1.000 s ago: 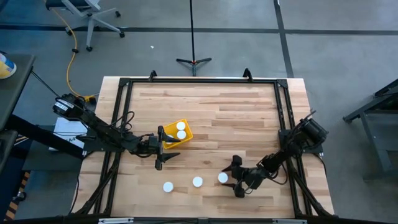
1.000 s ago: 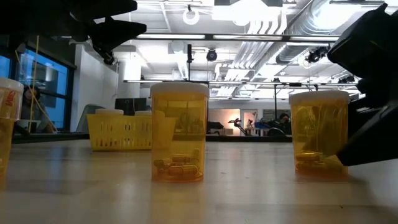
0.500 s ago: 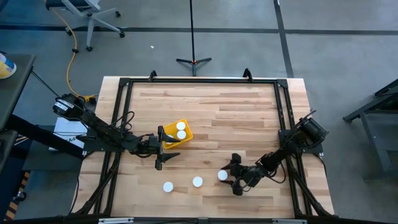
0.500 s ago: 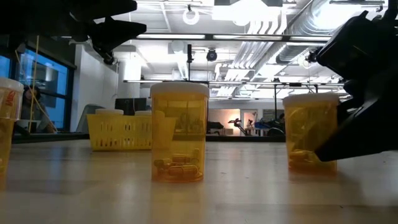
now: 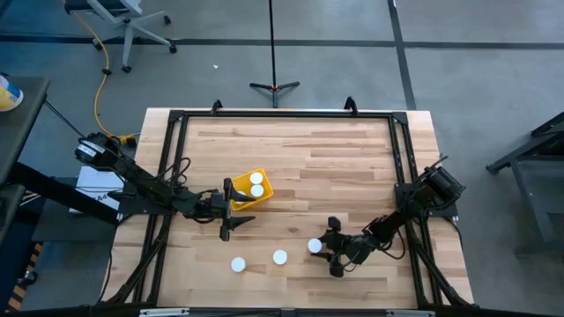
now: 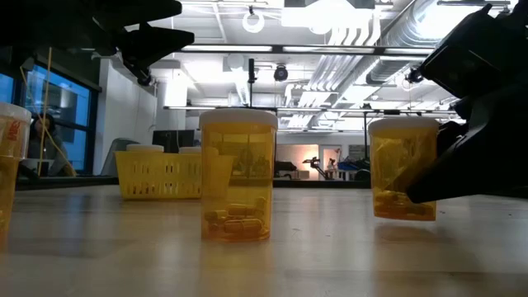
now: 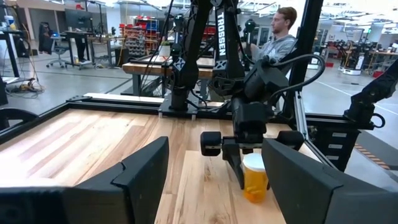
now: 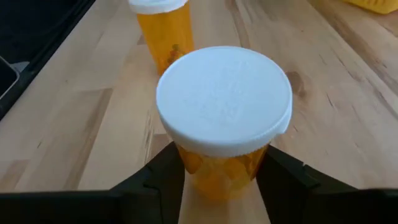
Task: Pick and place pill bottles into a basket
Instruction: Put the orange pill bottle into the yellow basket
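The yellow basket (image 5: 250, 190) sits left of centre with three white-capped bottles in it; it also shows in the low view (image 6: 161, 175). Two amber pill bottles stand on their bases near the front edge (image 5: 238, 264) (image 5: 279, 257). My right gripper (image 5: 324, 247) is shut on a third bottle (image 5: 315, 246), which also shows in the right wrist view (image 8: 222, 112) and the low view (image 6: 403, 169). My left gripper (image 5: 227, 210) hangs open and empty just in front of the basket. My right gripper pinches the bottle's amber body just below the white cap (image 8: 186, 163) between its two fingers, one on each side. The fingers come nearly level from the table's right. The bottle stays about upright; whether its base is clear of the table, I cannot tell.
A black frame (image 5: 282, 114) runs around the wooden table top. The bottle nearest the held one (image 8: 165, 28) stands a short way to its left. Bare wood lies between the held bottle and the basket. A person sits in the room beyond (image 7: 283, 31).
My right gripper has carried its bottle a short way toward the table's far edge; in the low view the bottle now shows smaller, higher and nearer the middle bottle. My left gripper has kept still.
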You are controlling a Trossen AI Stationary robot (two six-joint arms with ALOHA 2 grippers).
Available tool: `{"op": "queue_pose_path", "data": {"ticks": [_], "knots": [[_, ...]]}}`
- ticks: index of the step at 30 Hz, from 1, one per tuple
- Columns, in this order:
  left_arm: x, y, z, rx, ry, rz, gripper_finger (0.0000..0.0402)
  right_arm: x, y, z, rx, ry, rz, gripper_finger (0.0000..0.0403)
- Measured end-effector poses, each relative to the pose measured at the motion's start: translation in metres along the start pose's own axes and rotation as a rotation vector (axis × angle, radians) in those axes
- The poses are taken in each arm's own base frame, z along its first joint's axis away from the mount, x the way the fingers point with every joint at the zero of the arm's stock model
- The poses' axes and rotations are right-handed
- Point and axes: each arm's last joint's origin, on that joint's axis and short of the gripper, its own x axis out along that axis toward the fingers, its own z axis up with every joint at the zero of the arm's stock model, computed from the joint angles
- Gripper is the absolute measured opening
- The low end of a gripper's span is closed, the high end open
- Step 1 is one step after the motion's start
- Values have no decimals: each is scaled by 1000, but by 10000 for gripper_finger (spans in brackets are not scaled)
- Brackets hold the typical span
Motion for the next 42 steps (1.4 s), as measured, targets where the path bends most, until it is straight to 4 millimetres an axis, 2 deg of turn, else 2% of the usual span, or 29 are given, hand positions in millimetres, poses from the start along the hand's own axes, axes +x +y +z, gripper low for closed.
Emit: {"op": "queue_pose_path", "data": {"ticks": [5,9,17,24,27,32,37,42], "knots": [[0,0,1,-5,-13,4,294,2,-2,5,-16,-47,-27,172],[0,1,2,-3,-17,17,294,6,-10,20,-47,-121,-47,171],[0,3,2,27,-17,105,294,12,-38,73,-69,-250,-88,166],[1,3,2,25,-17,50,294,36,-56,119,-151,-235,-17,166],[3,5,1,30,-9,-13,294,44,-61,137,-176,-199,-20,166],[6,13,0,33,8,15,294,49,-59,163,-234,-219,31,166],[7,11,1,42,9,-39,294,52,-64,177,-261,-198,15,165],[15,6,10,84,4,-70,294,54,-74,182,-252,-182,30,165]]}}
